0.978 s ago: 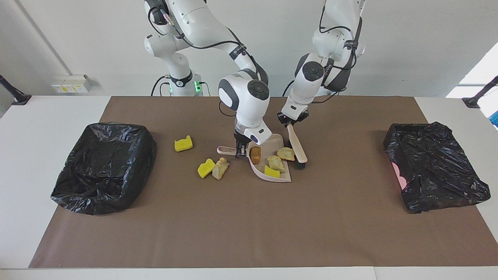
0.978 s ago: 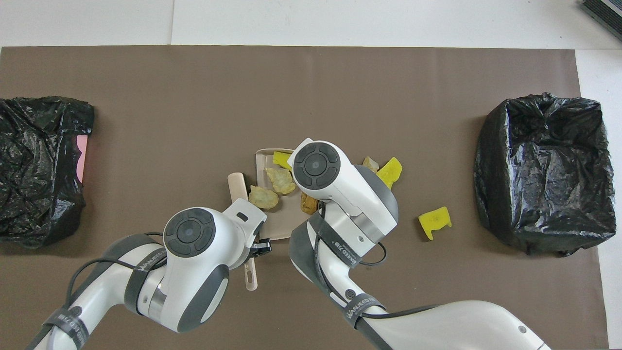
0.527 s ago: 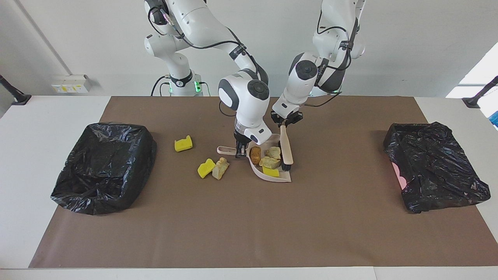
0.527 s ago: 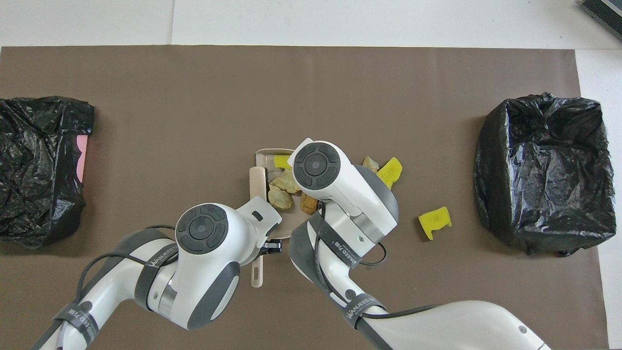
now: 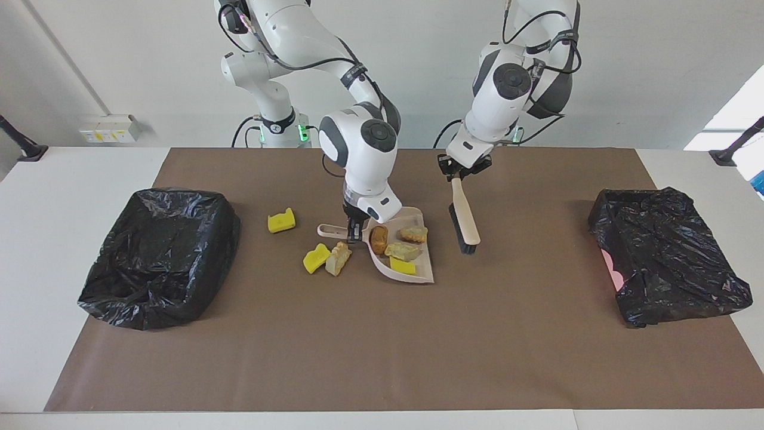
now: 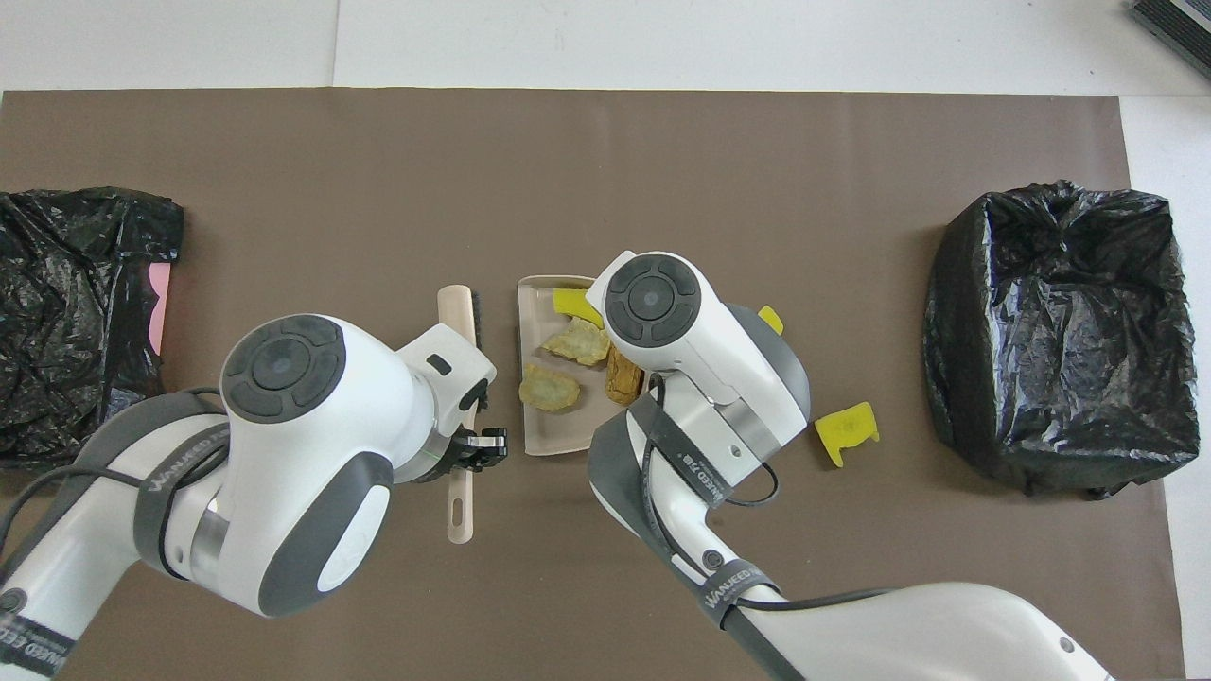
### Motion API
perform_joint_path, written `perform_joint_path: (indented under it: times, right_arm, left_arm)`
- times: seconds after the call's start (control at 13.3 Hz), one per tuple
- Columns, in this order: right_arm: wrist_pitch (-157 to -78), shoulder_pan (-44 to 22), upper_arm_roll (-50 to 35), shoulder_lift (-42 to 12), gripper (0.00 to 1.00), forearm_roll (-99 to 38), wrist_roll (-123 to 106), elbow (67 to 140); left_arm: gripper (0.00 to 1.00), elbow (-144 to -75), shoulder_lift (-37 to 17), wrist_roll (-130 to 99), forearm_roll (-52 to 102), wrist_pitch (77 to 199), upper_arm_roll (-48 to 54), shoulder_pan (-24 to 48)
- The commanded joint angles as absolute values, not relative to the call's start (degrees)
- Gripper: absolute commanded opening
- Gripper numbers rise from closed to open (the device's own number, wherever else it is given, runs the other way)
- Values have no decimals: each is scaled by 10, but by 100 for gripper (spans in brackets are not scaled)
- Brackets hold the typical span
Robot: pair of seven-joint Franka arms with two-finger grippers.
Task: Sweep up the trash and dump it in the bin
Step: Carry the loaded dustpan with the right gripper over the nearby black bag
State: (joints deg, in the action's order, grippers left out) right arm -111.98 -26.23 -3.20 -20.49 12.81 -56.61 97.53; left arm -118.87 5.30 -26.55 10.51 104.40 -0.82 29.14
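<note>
My right gripper is shut on the handle of the pale pink dustpan, which sits mid-mat. Several trash lumps lie in the pan: a brown chunk, two tan chunks and a yellow sponge piece. On the mat beside the pan are a tan chunk and two yellow sponge pieces. My left gripper is shut on the handle of the beige brush, held tilted beside the pan toward the left arm's end. In the overhead view the right wrist hides its fingers over the dustpan.
Two black-bagged bins stand on the brown mat, one at the right arm's end and one at the left arm's end. The second shows a pink patch on its side. The same bins appear in the overhead view.
The left arm pulled the brush up and away toward its own end. The dustpan shifted slightly toward the right arm's end.
</note>
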Motion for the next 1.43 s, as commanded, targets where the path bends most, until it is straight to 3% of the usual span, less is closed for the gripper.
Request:
perform_joint_path:
  times: [0.0, 0.3, 0.75, 0.98, 1.35]
  right_arm:
    - [-1102, -215, -37, -169, 0, 90, -667, 984]
    - [-1035, -142, -37, -152, 0, 75, -766, 946]
    - [-986, -41, -36, -141, 0, 76, -886, 914]
    - [-986, 17, -33, -140, 0, 75, -976, 903]
    - [-1009, 124, -31, -141, 0, 87, -1070, 887]
  left_arm:
    - [0, -1199, 84, -292, 76, 977, -4, 286]
    - [0, -1307, 155, -346, 75, 1050, 2, 348]
    - [0, -1341, 87, -453, 83, 1204, 3, 485]
    - [0, -1342, 56, -452, 83, 1237, 3, 510]
    - [0, -1352, 57, -442, 116, 1258, 3, 519]
